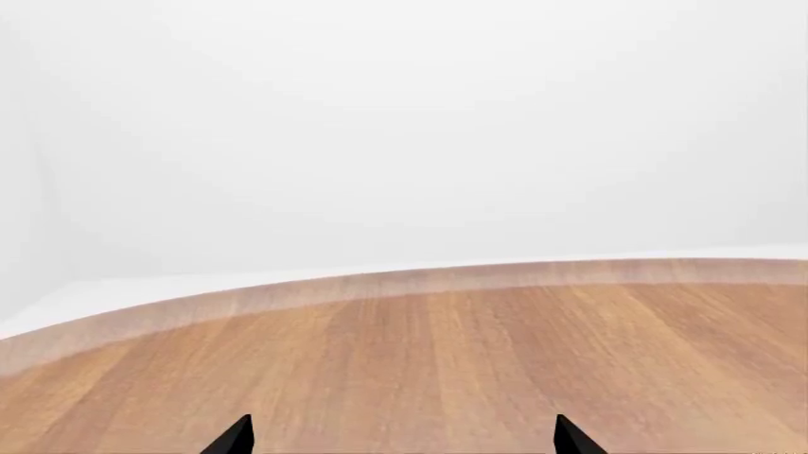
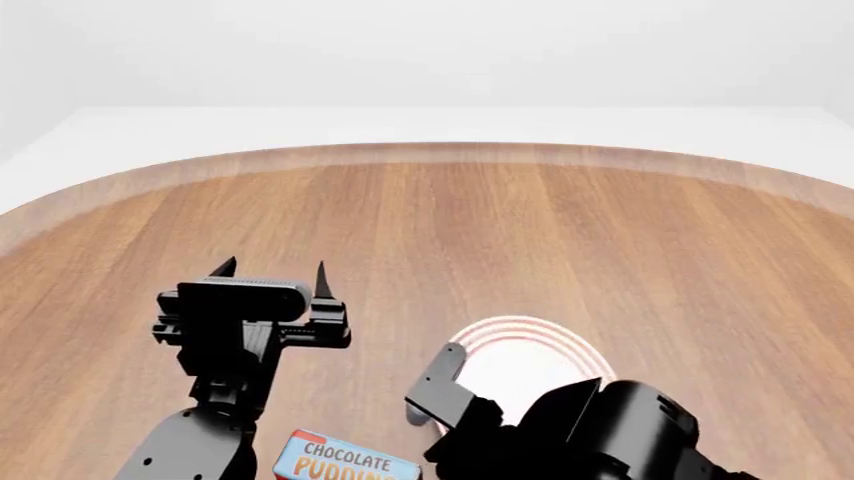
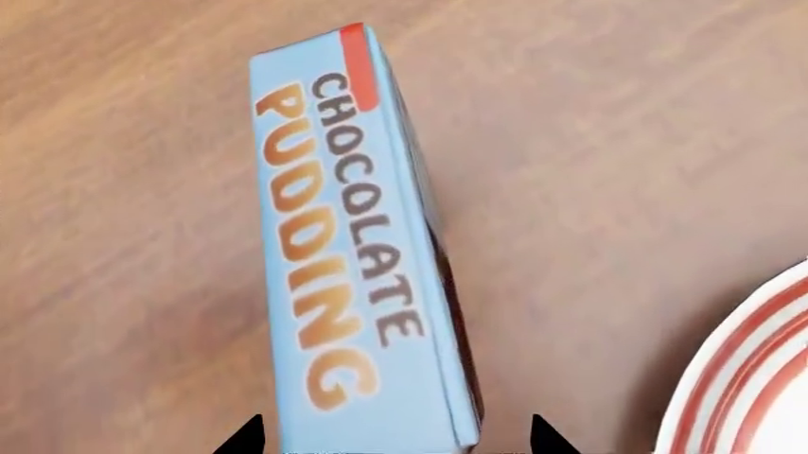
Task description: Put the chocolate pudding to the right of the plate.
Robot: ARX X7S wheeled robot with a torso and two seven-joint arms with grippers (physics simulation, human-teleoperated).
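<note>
Hovering over bare bench (image 2: 561,230), the left end effector (image 2: 271,271) is spread and empty. Right of it, near edge, lies the pudding (image 2: 344,461); the right end effector (image 3: 395,437) straddles it, spread. Plate (image 2: 545,345) sits rightmost.

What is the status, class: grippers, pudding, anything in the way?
Left gripper open, holding nothing, over bare table. Right gripper open, straddling the chocolate pudding, not yet closed. Pudding on the table, left of the plate. No obstacle visible.
</note>
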